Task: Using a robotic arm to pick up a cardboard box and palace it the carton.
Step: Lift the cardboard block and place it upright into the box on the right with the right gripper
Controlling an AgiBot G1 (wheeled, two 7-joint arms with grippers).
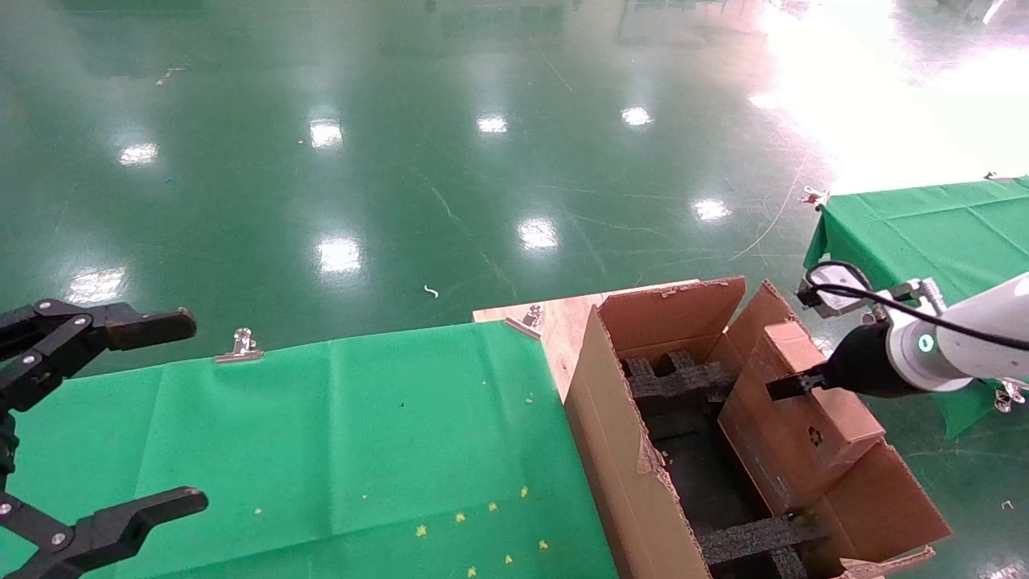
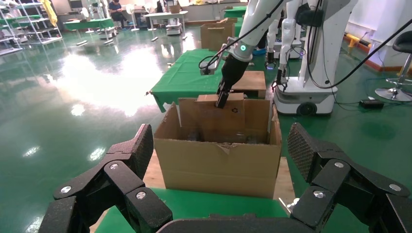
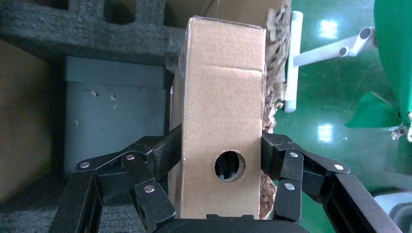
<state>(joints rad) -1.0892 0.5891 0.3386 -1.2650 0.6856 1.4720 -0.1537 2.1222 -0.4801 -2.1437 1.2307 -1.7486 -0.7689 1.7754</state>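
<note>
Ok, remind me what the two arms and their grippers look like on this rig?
The right arm is white with a black wrist section, a glowing teal ring, a silver camera block and a looping black cable. Both the right gripper and left gripper are matte black multi-link fingers with silver rivets; the left's pads are textured.

The right gripper [image 3: 221,160] reaches in from the right, clamped, while the left gripper [image 1: 120,418] hangs spread wide at the left.

No text can be read; the cardboard box [image 1: 812,410] bears a black recycling mark [image 1: 815,436].
</note>
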